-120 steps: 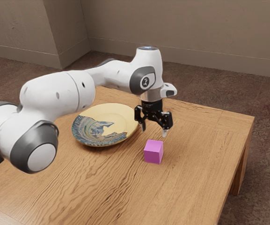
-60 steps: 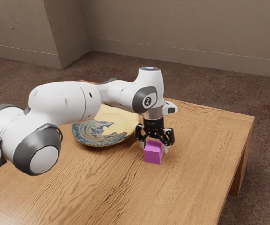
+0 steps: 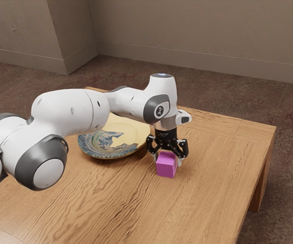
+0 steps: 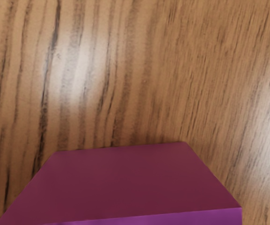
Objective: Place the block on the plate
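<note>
The black gripper point(image 3: 167, 157) is low over the pink-purple block point(image 3: 166, 165) in the exterior view, with its lower part around the block's upper portion. Whether it holds the block cannot be told. The block stands upright on the wooden table. Its dark side face and a strip of its purple top show at the wrist view's lower edge, where the block point(image 4: 125, 185) is close under my hand. Toward the exterior view's left lies the round plate point(image 3: 128, 133), cream with a blue patterned part; the arm hides some of its far side.
The wooden table point(image 3: 212, 168) carries both block and plate, which stand apart. Its edge runs down the exterior view's right side. My arm stretches above the table and partly over the plate's far side.
My hand has come down from above the block to around its top, mostly in the first half second. Since then it has hardly moved. Block and plate stay where they were.
</note>
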Motion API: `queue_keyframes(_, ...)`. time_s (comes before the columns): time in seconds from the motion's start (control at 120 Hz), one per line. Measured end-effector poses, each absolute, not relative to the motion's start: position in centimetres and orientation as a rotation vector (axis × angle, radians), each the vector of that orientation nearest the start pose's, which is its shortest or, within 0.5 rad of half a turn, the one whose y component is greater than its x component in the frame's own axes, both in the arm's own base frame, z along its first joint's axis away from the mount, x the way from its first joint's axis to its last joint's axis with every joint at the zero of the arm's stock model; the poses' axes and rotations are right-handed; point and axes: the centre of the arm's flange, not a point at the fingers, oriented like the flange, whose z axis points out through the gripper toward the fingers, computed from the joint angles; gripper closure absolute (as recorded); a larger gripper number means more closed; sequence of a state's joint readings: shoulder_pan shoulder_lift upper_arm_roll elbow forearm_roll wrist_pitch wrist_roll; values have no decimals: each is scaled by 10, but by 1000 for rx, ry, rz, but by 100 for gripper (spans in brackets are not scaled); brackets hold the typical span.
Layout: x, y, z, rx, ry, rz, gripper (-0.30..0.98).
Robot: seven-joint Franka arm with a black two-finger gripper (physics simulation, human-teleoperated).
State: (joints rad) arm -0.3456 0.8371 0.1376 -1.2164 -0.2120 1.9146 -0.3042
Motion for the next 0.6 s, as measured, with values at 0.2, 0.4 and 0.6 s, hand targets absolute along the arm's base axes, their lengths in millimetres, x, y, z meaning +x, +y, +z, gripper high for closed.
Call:
queue_keyframes(0.2,717,-192,266,-3175,-244,234,20)
queue_keyframes(0.4,717,-191,269,-3171,-254,236,28)
queue_keyframes(0.6,717,-191,271,-3168,-262,235,32)
